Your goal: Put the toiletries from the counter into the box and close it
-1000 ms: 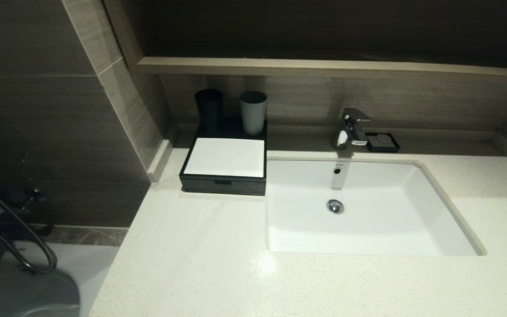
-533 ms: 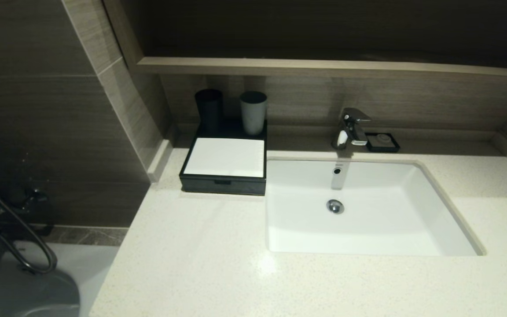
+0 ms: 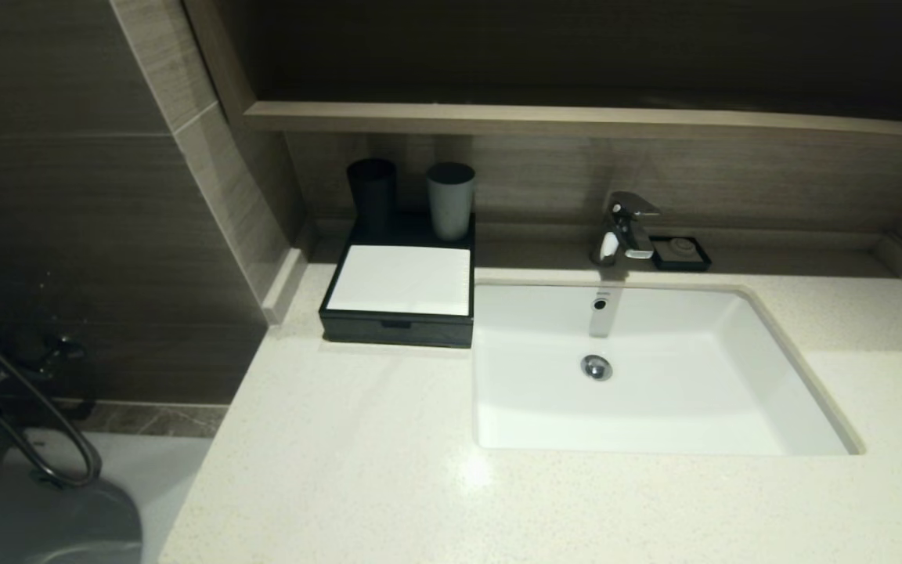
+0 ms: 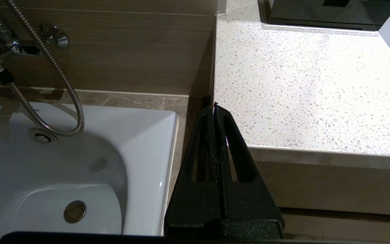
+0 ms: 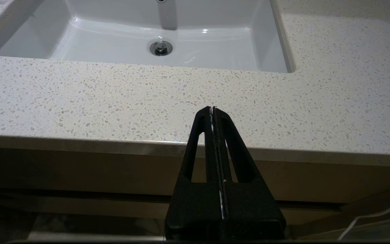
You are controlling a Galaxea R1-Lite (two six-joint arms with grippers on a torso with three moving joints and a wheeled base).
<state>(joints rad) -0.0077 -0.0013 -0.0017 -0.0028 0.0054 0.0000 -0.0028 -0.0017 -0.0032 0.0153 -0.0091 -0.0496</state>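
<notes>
Closed box point(image 3: 398, 294) at the table's point(image 3: 357, 454) far left; both clenched claws, left point(image 4: 214, 105) and right point(image 5: 212, 108), before its near edge, well apart from the box.

nothing has changed since the earlier pictures; no object on the counter point(image 3: 388, 470) has shifted.

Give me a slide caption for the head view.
Closed black box with two cups beside the basin; a soap in its dish on the counter.
</notes>
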